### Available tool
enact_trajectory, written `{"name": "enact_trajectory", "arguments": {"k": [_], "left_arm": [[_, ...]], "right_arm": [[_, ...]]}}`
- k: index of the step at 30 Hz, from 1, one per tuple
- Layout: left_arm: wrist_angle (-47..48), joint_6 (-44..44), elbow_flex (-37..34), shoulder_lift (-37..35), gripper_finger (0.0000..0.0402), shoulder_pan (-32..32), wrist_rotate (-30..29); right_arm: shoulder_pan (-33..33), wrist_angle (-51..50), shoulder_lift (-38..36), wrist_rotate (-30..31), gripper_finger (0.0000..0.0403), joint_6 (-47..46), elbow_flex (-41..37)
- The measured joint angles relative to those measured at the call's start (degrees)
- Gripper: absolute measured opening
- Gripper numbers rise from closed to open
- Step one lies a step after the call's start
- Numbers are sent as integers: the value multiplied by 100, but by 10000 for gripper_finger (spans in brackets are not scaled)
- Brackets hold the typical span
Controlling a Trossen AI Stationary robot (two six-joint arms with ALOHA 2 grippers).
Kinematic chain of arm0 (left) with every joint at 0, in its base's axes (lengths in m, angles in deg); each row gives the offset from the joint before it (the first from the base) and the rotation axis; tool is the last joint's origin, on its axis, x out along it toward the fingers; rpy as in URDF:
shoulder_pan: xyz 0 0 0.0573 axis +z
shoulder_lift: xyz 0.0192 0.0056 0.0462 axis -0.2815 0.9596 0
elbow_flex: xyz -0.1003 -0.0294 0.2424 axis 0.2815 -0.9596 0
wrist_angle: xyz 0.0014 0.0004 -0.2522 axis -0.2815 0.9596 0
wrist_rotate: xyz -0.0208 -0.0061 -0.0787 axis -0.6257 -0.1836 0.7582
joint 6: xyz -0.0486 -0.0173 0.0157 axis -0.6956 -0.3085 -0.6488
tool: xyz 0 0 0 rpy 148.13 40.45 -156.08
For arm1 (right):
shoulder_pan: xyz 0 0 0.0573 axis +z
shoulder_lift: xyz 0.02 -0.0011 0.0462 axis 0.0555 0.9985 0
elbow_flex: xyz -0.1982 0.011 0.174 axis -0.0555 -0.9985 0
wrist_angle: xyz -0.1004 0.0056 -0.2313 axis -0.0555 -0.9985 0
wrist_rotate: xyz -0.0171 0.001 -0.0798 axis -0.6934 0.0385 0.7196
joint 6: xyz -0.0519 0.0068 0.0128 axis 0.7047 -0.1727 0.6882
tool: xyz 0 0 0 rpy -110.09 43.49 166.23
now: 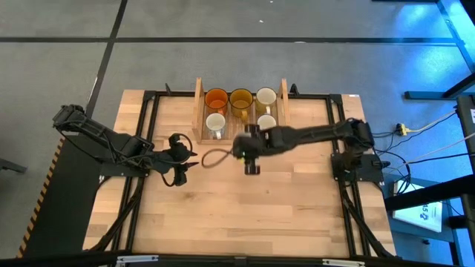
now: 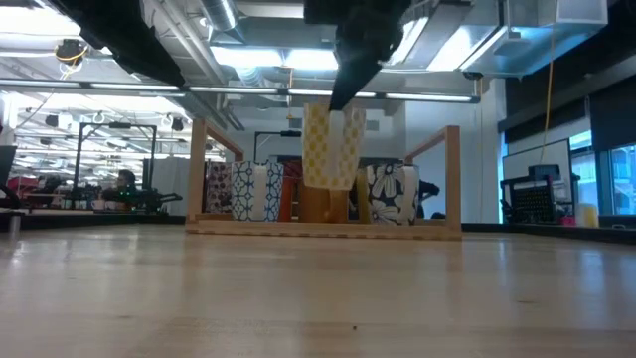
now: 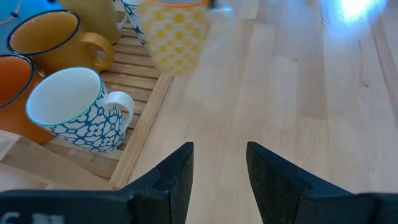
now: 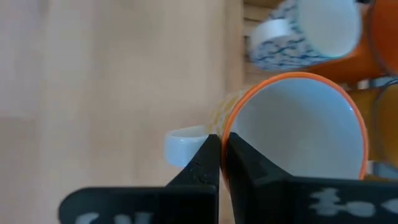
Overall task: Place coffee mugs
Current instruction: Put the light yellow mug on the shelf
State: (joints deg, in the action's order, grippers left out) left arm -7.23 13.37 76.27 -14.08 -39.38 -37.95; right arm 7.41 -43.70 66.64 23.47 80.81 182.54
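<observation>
A wooden slatted tray (image 1: 199, 111) at the far middle of the table holds an orange mug (image 1: 216, 99), an amber mug (image 1: 240, 99), a yellow-olive mug and two white mugs, one with a blue flower pattern (image 3: 78, 112). My right gripper (image 4: 222, 140) is shut on a yellow-checked white mug with an orange rim (image 2: 333, 144). It holds the mug in the air just in front of the tray. My left gripper (image 3: 219, 149) is open and empty. It hovers over the table left of the tray's near edge (image 1: 185, 158). My right gripper pinches the checked mug's orange rim (image 4: 229, 127) next to its handle (image 4: 183, 146), with one finger inside the mug and one outside. The fingers come from above. The mug hangs upright below them, lifted clear of the table (image 2: 333, 184).
The tray's two upright side rails (image 2: 452, 179) stand taller than the mugs. A dark cable loop (image 1: 211, 156) lies between the two grippers. Bare wooden tabletop (image 1: 245, 215) spreads toward the near edge.
</observation>
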Motion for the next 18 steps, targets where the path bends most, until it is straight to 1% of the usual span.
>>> {"name": "enact_trajectory", "arguments": {"k": [5,9,12,14,18], "left_arm": [[-154,-132,0,0,143,1,20],[-365,-142,0,2,143,0,-84],[-413,-151,0,2,143,2,-131],[-443,-149,0,2,143,0,-131],[-438,-151,0,2,143,1,-133]], "right_arm": [[-588,192,0,-170,0,902,0],[-1084,296,4,-378,0,1324,0],[-1392,376,115,-657,0,1541,0],[-1522,401,249,-889,0,1651,0],[-1604,403,526,-1105,0,1784,-9]]}}
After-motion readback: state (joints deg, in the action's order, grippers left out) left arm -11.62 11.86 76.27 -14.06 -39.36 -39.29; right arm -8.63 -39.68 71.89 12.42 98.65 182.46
